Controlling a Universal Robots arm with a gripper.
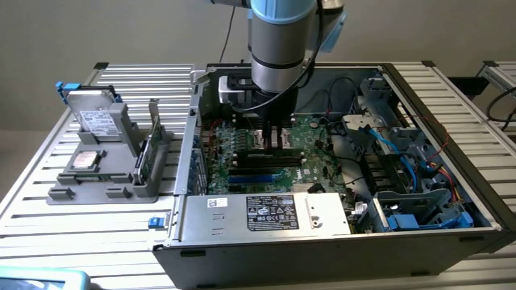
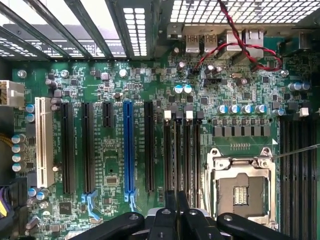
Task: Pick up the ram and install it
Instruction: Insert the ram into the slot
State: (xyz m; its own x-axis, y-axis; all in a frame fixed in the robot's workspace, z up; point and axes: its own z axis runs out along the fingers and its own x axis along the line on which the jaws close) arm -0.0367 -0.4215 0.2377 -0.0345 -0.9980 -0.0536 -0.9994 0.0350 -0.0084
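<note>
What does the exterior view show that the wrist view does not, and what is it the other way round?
Exterior view: the arm above the open computer case, the silver power supply, and, at the exterior view's left, a grey holder with a hard drive and a green expansion card standing on edge.
Wrist view: a white slot and a twisted red and black wire near the rear ports.
Both: the shut gripper over the green motherboard and its long black slots.

Ribbed metal table [image 1: 105,238], glossy green motherboard [image 2: 115,85]
</note>
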